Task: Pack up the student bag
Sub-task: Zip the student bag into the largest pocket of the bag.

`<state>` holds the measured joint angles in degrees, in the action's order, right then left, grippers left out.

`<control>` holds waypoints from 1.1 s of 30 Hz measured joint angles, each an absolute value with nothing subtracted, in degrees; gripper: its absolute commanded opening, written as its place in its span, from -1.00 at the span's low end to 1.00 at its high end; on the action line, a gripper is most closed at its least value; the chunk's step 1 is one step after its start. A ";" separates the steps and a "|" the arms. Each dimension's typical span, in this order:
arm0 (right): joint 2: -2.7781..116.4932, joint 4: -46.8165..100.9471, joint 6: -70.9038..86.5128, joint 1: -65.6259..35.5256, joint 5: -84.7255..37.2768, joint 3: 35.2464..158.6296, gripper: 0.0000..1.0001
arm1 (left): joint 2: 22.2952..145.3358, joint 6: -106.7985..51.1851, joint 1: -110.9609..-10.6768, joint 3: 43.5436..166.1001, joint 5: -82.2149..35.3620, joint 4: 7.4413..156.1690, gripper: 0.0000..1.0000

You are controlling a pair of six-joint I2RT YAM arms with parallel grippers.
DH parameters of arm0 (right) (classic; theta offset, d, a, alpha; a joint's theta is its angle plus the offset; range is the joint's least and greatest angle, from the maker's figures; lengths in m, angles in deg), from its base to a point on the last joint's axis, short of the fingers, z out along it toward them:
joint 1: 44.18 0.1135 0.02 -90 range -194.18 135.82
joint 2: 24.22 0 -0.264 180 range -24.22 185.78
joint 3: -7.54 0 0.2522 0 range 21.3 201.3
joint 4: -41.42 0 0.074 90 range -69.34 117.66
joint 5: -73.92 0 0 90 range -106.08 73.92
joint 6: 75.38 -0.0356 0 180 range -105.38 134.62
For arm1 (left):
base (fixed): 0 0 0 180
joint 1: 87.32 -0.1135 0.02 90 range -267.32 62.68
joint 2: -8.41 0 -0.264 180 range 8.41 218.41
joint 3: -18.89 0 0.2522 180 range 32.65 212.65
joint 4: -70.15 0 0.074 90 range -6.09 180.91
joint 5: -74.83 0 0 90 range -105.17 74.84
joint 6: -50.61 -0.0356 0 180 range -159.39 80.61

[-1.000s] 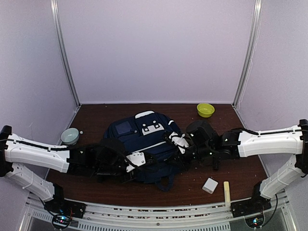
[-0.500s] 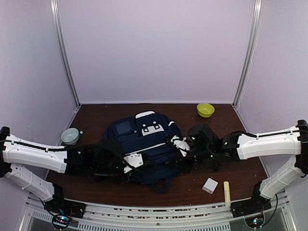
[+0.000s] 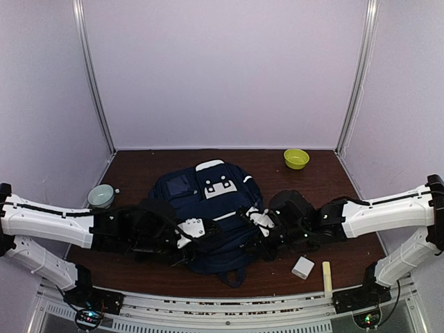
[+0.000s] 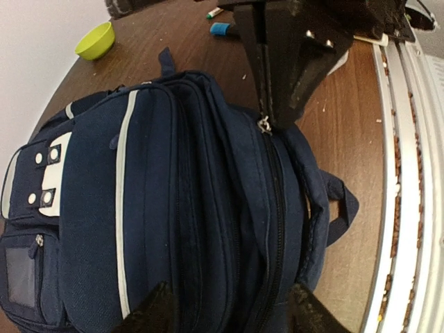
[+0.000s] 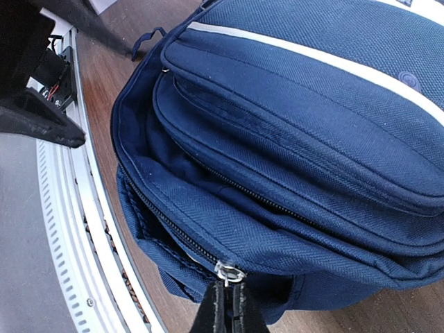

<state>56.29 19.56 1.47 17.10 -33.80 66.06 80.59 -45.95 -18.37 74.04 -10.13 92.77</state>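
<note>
The student bag [image 3: 208, 208], a navy backpack with a white stripe, lies flat mid-table between both arms. My left gripper [image 3: 189, 230] is at its near left side. In the left wrist view its fingers [image 4: 156, 313] stand apart over the bag's [image 4: 173, 208] zipped top, gripping nothing. My right gripper [image 3: 258, 220] is at the bag's near right side. In the right wrist view this gripper [image 5: 229, 300] is shut on the silver zipper pull [image 5: 229, 272] of the main compartment, whose zipper is closed to the left of the pull.
A yellow-green bowl [image 3: 296, 158] sits at the back right and a grey-green bowl [image 3: 101, 195] at the left. A white box [image 3: 302, 267] and a pale stick [image 3: 327, 277] lie near the front right edge. A blue-capped marker [image 4: 220, 28] lies beyond the bag.
My left gripper has opened and let go of the bag fabric. The right gripper has drawn the zipper pull nearer and leftward, and the bag has shifted toward the front edge.
</note>
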 measured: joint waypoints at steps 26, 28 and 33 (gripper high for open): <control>55.70 20.04 -1.43 18.65 -32.49 67.04 -1.00 | 83.78 -41.52 -19.51 74.24 -13.78 81.89 0.51; 55.65 20.04 -1.68 19.13 -32.36 67.04 -1.00 | 84.26 -41.06 -19.81 74.24 -14.32 81.28 0.49; 55.57 20.07 -1.92 20.88 -32.25 67.61 -1.00 | 85.07 -40.45 -20.05 74.24 -15.81 79.61 0.39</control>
<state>55.57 20.07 -1.92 20.88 -32.25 67.61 85.07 -40.45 -20.05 74.24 -15.81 79.61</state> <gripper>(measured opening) 0.037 0.726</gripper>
